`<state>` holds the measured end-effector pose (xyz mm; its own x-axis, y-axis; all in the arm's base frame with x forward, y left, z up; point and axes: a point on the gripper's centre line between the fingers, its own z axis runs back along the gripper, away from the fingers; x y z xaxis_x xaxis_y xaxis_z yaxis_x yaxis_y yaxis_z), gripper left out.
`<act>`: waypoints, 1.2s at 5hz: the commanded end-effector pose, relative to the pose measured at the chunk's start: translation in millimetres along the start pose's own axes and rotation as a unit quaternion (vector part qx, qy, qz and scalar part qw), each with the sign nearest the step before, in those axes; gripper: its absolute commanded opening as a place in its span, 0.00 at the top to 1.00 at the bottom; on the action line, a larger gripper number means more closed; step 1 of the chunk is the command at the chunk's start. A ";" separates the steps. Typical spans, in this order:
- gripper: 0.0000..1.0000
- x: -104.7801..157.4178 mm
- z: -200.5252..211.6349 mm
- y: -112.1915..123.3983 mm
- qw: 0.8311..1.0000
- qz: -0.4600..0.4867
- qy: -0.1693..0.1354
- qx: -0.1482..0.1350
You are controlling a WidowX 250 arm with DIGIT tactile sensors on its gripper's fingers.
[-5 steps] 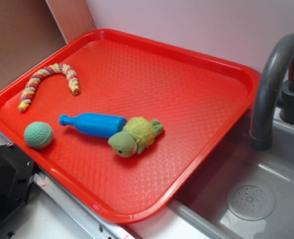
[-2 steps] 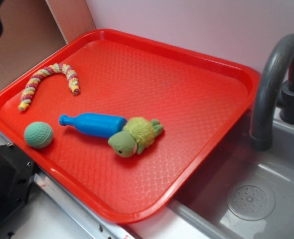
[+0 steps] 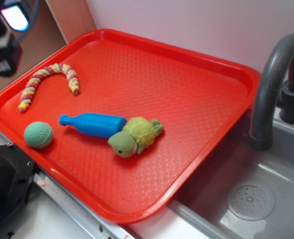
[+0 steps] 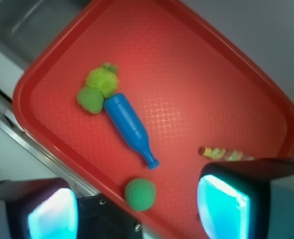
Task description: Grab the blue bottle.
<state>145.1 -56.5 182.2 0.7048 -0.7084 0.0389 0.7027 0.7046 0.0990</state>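
So 1 red tray (image 3: 207,64): 1 blue bottle (image 3: 93,124) lying flat, base touching 1 plush turtle (image 3: 133,137) at its 3 o'clock, 1 green ball (image 3: 38,135), 1 braided rope (image 3: 47,82). Tool (image 4: 137,211) spread wide, holding nothing, well above.

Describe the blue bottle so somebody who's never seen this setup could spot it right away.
Look at the red tray left of the sink. Near its front left, the blue bottle lies on its side, its base against a green plush turtle and its narrow neck pointing toward a teal ball. It is the only bright blue, smooth plastic thing there.
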 end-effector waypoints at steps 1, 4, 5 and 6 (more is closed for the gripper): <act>0.00 -4.5 -43.9 24.2 0.999 -0.024 -0.025 -0.019; 0.00 25.5 -106.2 23.3 0.994 -0.098 0.022 -0.052; 0.00 19.8 -123.3 12.5 0.988 -0.130 0.020 -0.080; 0.00 17.8 -131.9 6.7 0.986 -0.141 0.032 -0.088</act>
<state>178.1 -54.1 47.8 0.4930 -0.8687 -0.0476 0.8642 0.4952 -0.0885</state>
